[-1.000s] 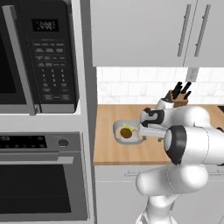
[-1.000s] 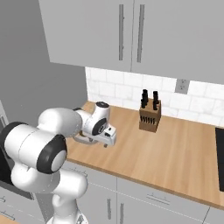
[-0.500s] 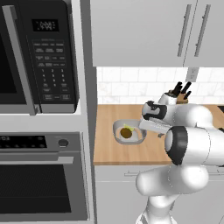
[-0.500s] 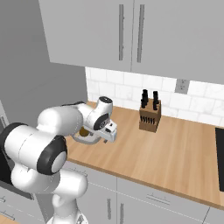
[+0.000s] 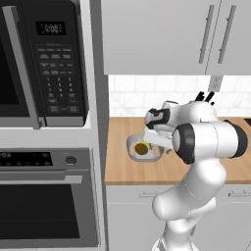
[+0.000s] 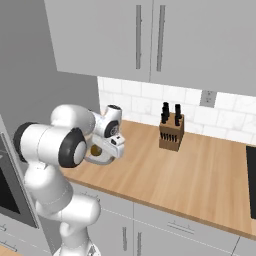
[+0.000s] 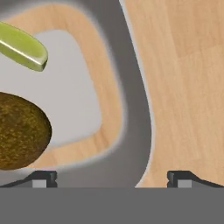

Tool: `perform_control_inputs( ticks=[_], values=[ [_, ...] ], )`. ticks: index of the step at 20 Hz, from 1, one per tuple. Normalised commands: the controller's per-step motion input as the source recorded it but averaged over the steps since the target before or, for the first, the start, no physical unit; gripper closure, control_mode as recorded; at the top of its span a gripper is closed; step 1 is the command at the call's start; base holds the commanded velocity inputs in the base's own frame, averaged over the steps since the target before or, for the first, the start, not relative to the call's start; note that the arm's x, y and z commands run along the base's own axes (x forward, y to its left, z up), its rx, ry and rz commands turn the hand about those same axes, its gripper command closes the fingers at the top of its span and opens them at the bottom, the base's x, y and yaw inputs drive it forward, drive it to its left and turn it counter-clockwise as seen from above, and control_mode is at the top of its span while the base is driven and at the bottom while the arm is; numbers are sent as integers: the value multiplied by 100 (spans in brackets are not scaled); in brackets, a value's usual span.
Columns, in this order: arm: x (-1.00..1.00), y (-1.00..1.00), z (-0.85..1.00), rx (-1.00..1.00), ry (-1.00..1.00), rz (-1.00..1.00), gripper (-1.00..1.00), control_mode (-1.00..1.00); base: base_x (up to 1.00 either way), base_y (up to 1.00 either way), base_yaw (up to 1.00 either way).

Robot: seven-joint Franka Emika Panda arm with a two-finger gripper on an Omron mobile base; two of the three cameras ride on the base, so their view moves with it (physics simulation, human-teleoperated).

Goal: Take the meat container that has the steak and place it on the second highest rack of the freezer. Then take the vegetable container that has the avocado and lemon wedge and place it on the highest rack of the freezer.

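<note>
**Q:** Two pieces of food sit in the container — where are they, and where is your gripper?

**A:** The vegetable container [image 7: 131, 109] is my landmark. It is a shallow grey dish with a rounded rim, resting on the wooden surface [image 6: 200, 170]. Inside it, the avocado [image 7: 19, 131], a dark olive-brown ball, lies on the pale floor of the dish. The lemon wedge [image 7: 24, 47], yellow-green and pointed, lies apart from the avocado, farther from my fingertips. My gripper [image 7: 111, 177] hangs directly over the container's near rim, its two dark fingertips [image 7: 43, 177] spread wide, one over the dish and one over the bare wood outside it. Nothing is between them.

**Q:** What surrounds the container?

**A:** From the left base view, the container [image 5: 142, 149] sits near the surface's left end, with my white arm bent over it. Left of the container stands a tall column holding a microwave [image 5: 49, 63] above a wall oven [image 5: 44, 201]. From the right base view, a knife block [image 6: 171, 132] stands on the surface well to the container's right, against the white tiled wall. Grey cabinets [image 6: 150, 35] hang above.
</note>
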Motion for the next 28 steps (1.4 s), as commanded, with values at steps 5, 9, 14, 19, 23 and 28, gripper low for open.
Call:
perform_control_inputs(
  ticks=[5,9,14,19,23,28],
  values=[
    [0,-3,-61,0,0,-9,-100,-100,0,0,0],
    [0,0,-62,0,-1,-8,-100,-100,0,0,0],
    [0,0,-30,0,-2,-8,-100,-100,0,0,0],
    [-18,0,-3,0,-5,-3,-100,-100,0,0,0],
    [-39,0,1,0,-14,0,-100,-100,0,0,0],
    [-20,0,3,0,-12,0,-100,-100,0,0,0]
  ],
)
